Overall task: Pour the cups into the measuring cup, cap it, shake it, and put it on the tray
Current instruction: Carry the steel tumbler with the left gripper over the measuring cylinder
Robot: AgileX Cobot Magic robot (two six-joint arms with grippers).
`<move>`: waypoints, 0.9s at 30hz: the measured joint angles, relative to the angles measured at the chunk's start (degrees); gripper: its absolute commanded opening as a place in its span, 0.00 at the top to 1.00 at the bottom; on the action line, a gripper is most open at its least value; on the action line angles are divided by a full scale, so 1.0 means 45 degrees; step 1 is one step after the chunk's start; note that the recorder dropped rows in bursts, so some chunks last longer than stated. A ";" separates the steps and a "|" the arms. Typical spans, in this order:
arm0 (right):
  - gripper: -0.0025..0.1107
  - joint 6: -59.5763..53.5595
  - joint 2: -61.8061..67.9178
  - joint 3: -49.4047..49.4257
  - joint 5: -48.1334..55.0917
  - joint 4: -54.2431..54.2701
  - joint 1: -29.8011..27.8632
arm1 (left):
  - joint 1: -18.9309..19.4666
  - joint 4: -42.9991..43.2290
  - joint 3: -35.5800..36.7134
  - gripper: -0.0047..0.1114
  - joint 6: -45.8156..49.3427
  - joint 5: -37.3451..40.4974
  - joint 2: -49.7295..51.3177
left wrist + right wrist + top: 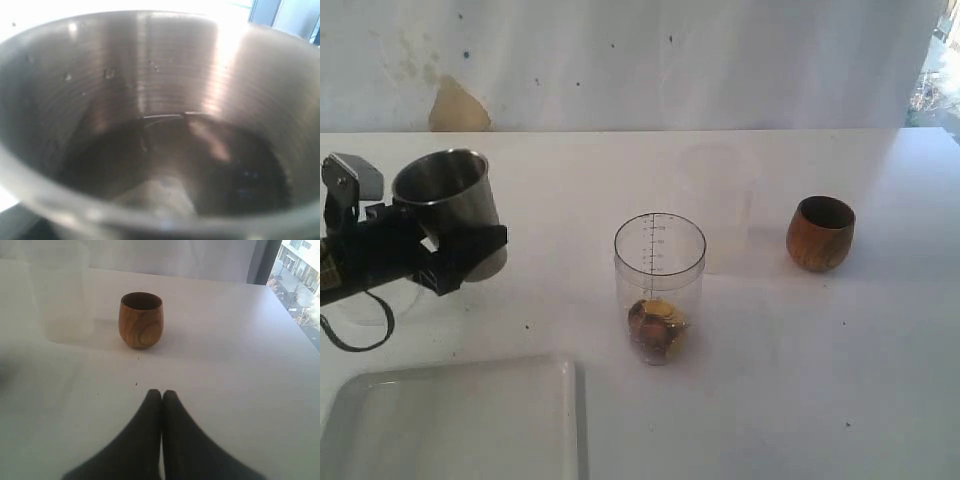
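My left gripper is shut on the steel tumbler, holding it upright at the left above the table. The tumbler's inside fills the left wrist view and hides the fingers. The clear measuring cup with black marks stands at the centre with brown and yellow pieces at its bottom. The brown wooden cup stands upright at the right; in the right wrist view the wooden cup sits ahead of my right gripper, which is shut and empty. The white tray lies at the front left. The cap lies at the left, partly hidden by my left arm.
A frosted translucent cup stands behind the measuring cup, left of the wooden cup; this frosted cup also shows in the right wrist view. A white wall backs the table. A black cable loops under the left arm.
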 measured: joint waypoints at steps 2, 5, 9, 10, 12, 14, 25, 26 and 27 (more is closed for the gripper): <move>0.98 0.0000 0.0000 0.0000 0.0000 0.0000 0.0000 | -0.0309 0.0016 -0.0282 0.96 -0.0268 0.0000 -0.0275; 0.98 0.0000 0.0000 0.0000 0.0000 0.0000 0.0000 | -0.1061 0.0027 -0.0748 0.96 -0.0706 0.0038 -0.0645; 0.98 0.0000 0.0000 0.0000 0.0000 0.0000 0.0000 | -0.2221 0.0104 -0.1700 0.96 -0.1144 0.1019 -0.0852; 0.98 0.0000 0.0000 0.0000 0.0000 0.0000 0.0000 | -0.2549 0.0139 -0.1962 0.96 -0.1198 0.1407 -0.0881; 0.98 0.0000 0.0000 0.0000 0.0000 0.0000 0.0000 | -0.3153 0.0190 -0.2501 0.96 -0.1261 0.2251 -0.0881; 0.98 0.0000 0.0000 0.0000 0.0000 0.0000 0.0000 | -0.3678 0.0190 -0.2993 0.96 -0.1288 0.3136 -0.0881; 0.98 0.0000 0.0000 0.0000 0.0000 0.0000 0.0000 | -0.4688 0.0190 -0.4709 0.96 -0.1020 0.5123 -0.0472; 0.98 0.0000 0.0000 0.0000 0.0000 0.0000 0.0000 | -0.4739 0.0216 -0.4709 0.96 -0.0793 0.5207 -0.0357; 0.98 0.0000 0.0000 0.0000 0.0000 0.0000 0.0000 | -0.4739 0.0243 -0.4709 0.96 -0.0712 0.5280 -0.0362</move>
